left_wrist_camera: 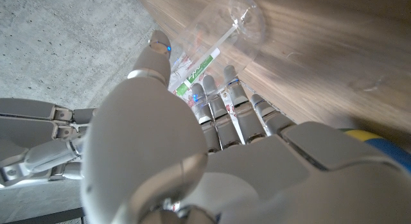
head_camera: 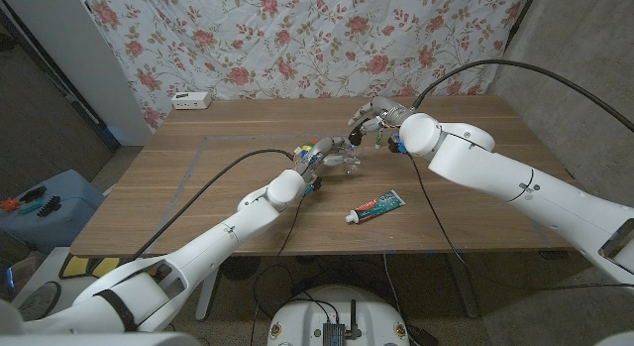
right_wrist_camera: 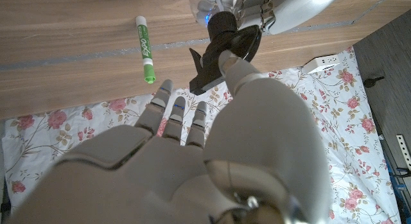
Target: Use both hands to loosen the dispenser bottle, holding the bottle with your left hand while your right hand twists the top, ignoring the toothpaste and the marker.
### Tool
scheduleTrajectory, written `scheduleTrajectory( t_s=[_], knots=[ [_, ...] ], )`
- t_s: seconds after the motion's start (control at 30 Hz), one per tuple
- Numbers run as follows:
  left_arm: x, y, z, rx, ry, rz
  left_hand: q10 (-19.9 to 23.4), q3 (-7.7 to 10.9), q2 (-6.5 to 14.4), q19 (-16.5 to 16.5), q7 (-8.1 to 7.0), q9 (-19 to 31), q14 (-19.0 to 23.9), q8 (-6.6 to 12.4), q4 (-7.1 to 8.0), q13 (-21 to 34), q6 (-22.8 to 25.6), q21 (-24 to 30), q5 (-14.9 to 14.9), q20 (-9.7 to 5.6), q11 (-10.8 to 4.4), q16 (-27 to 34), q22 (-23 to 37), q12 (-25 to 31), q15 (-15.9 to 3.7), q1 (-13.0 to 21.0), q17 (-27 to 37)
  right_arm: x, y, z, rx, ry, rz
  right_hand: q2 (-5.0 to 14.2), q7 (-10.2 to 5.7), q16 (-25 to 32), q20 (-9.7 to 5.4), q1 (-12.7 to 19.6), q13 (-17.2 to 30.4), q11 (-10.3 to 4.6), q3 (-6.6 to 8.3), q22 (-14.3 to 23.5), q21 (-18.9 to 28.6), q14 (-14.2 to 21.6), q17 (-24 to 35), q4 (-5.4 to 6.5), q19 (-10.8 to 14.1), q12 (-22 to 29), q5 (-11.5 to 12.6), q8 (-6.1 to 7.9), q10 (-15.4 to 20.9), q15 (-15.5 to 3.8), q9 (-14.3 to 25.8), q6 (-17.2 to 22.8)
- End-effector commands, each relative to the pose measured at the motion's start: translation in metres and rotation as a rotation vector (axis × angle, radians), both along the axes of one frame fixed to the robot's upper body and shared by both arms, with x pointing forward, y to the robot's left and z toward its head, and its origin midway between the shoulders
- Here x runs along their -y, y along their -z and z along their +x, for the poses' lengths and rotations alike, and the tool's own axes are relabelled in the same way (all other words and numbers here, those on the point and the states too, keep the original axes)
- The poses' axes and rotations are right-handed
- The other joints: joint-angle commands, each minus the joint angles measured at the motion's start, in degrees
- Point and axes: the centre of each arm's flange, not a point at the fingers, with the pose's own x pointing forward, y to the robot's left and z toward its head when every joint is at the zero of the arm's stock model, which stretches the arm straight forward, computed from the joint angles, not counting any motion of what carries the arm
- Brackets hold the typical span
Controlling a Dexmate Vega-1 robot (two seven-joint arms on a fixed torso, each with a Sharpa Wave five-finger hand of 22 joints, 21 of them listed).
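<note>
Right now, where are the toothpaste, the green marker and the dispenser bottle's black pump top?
toothpaste (head_camera: 376,206), head view, on the middle of the tube.
green marker (right_wrist_camera: 145,48), right wrist view, on the label on its barrel.
pump top (right_wrist_camera: 223,43), right wrist view, on the black collar by the nozzle.

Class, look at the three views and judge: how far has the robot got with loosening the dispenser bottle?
Done: the left hand grips the clear dispenser bottle.
In hand: the right hand has reached the black pump top, thumb against it; its other fingers are spread.
Left: nothing shows the top loosened yet, so the twisting probably remains. The toothpaste and green marker lie untouched on the table.
</note>
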Motion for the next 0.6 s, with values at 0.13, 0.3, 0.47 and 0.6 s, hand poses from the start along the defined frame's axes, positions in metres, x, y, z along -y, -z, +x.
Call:
scheduleTrajectory(
  t_s=[0.13,0.3,0.47,0.6],
  knots=[
    [0.000,-0.001,-0.002,0.014,0.002,-0.003,4.49,3.39,6.80,-0.04,-1.37,0.32,1.36,0.40,2.76,8.04,3.68,-0.14,0.22,-2.10,-3.47,0.15,0.00,0.34,-6.26,-3.25,0.07,0.005,-0.004,-0.014,0.009,0.028,-0.007,-0.59,-0.09,-0.13,0.17,-0.33,0.17,0.72,-0.86,0.15,0.07,-0.72,0.14,0.44,-0.44,-0.19,0.17,-1.34,-0.73,0.52,-0.23,-2.07],
    [0.000,-0.002,-0.001,0.019,0.000,-0.003,4.55,3.50,6.76,-0.01,-1.39,0.32,1.36,0.39,2.75,8.06,3.70,-0.14,0.23,-2.10,-3.57,0.02,0.00,0.31,-6.35,-3.28,-0.06,0.008,-0.006,-0.021,0.015,0.044,-0.001,-1.03,-0.07,-0.20,0.40,-1.35,0.18,1.07,-1.48,0.15,0.09,-0.89,0.13,0.87,-0.61,-0.18,0.00,-2.09,-0.93,0.87,-0.35,-3.16],
    [-0.001,-0.003,-0.001,0.021,0.004,-0.001,4.62,3.53,6.78,-0.02,-1.23,0.32,1.40,0.39,2.72,8.07,3.74,-0.14,0.23,-2.12,-3.60,0.04,0.00,0.31,-6.38,-3.25,-0.06,0.011,-0.007,-0.026,0.025,0.055,0.016,-1.77,-0.02,-0.13,0.77,-4.00,0.20,1.57,-2.74,0.16,0.26,-0.71,0.15,1.84,-0.43,-0.04,-0.40,-3.44,-0.89,1.28,-0.47,-5.17],
    [-0.001,-0.003,-0.001,0.018,0.000,0.000,4.60,3.55,6.83,0.00,-1.30,0.32,1.37,0.36,2.75,8.08,3.70,-0.13,0.22,-2.11,-3.36,0.04,0.00,0.26,-6.35,-3.27,-0.04,0.012,-0.008,-0.030,0.034,0.061,0.026,-2.52,0.79,-0.13,1.23,-8.42,0.22,2.45,-4.53,0.19,0.38,-0.60,0.20,3.30,-0.23,0.03,-1.19,-4.64,-0.89,1.73,-0.40,-6.91]
  ],
)
